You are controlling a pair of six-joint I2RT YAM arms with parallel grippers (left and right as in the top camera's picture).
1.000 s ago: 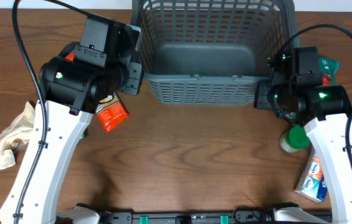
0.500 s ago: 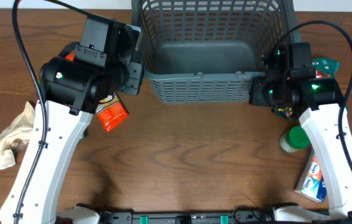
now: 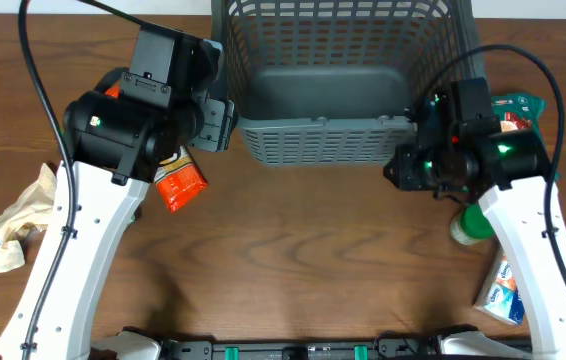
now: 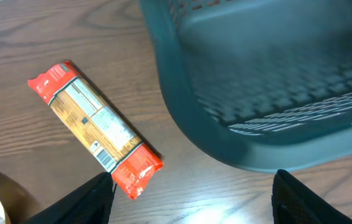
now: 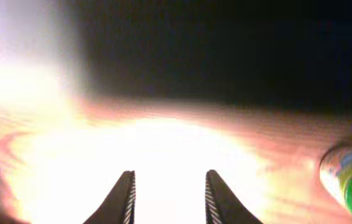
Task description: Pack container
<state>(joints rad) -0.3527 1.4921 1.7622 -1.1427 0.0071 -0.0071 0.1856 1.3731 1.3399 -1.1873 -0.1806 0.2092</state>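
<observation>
The big dark grey container (image 3: 323, 140) sits at the far middle of the brown bench (image 3: 293, 260). Nothing can be seen inside it.

The left arm (image 3: 128, 125) bends in from the left. Its end is close to the container's near left corner. The left wrist view looks down on that corner (image 4: 269, 93), and there the left fingers (image 4: 194, 208) are spread wide with nothing between them. A long red packet (image 4: 95, 127) lies slanted on the bench just beside the container. From above, the arm hides most of this packet (image 3: 180, 183).

The right arm (image 3: 503, 160) reaches in from the right. Its end is near the container's near right corner. The right wrist view is mostly white glare and dark. It shows the right fingers (image 5: 170, 199) apart with nothing between them, and a green-capped bottle (image 5: 350, 186) at the edge.

The view from above shows that bottle (image 3: 473, 222) standing by the right arm, a blue packet (image 3: 503, 285) nearer the front, and a crumpled paper bag (image 3: 13, 225) far left.
</observation>
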